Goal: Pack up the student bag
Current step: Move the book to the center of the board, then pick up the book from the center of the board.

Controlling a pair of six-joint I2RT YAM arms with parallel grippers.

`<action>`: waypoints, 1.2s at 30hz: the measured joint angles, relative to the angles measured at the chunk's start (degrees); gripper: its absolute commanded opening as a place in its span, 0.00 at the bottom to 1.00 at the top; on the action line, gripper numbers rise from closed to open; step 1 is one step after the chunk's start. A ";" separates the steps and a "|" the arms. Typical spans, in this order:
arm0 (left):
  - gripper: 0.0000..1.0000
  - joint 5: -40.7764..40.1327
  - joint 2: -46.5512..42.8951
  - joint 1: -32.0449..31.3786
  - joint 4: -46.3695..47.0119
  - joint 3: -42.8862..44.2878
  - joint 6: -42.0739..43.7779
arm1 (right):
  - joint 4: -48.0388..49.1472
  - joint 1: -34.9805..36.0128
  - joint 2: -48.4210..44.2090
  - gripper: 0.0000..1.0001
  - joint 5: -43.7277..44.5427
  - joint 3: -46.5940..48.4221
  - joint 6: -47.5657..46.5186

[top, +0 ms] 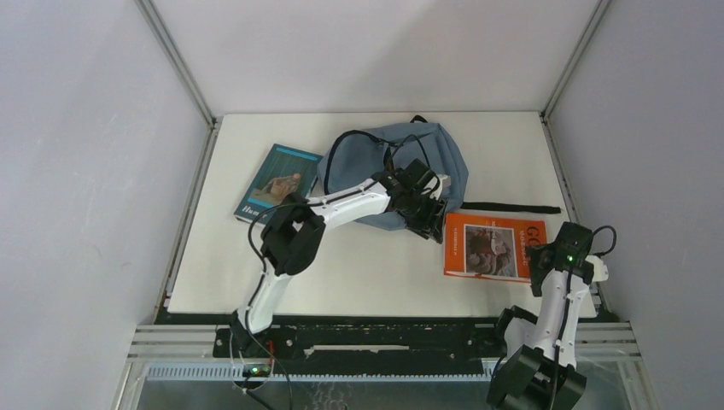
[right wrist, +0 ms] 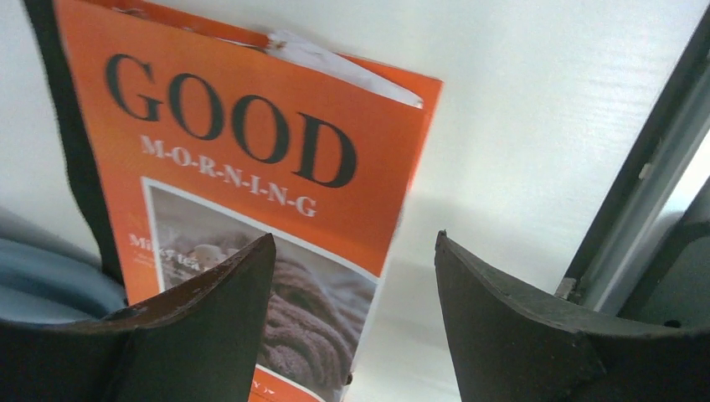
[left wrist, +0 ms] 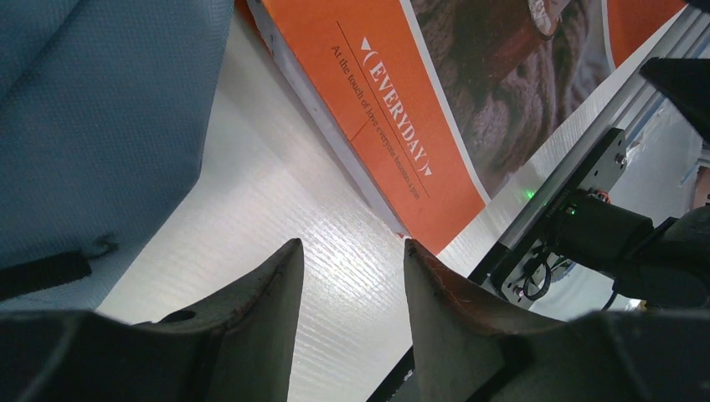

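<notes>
On the white table [top: 359, 273] the student bag [top: 444, 158] lies front-to-back, top away; left hand [left wrist: 352, 251] half-open, right hand [right wrist: 356, 239] wide, both empty.

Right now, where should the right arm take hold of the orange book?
Probably its title-end edge, coming in low from the right. The book lies flat, so only a thin edge can be pinched, and its cover corner there lifts slightly, leaving a jaw room.
</notes>
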 measured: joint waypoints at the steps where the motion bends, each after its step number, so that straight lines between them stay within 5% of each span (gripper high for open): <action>1: 0.52 0.09 0.33 0.00 0.00 0.15 0.02 | 0.00 0.00 0.00 0.78 0.11 -0.59 0.68; 8: 0.52 0.66 1.36 0.00 0.13 0.63 0.04 | 4.94 0.00 6.58 0.78 -3.30 -4.63 1.20; 18: 0.52 -0.63 3.41 0.00 -1.07 2.49 0.52 | 17.53 -1.09 4.26 0.00 -8.33 -10.51 2.84; 29: 0.51 -0.90 1.75 -0.02 -2.80 2.49 1.03 | 12.28 -2.49 2.34 0.00 -7.80 -3.74 0.63; 36: 0.51 -6.75 -10.49 0.37 -5.84 2.49 1.57 | 7.89 -2.56 3.87 0.00 -8.11 10.16 -3.65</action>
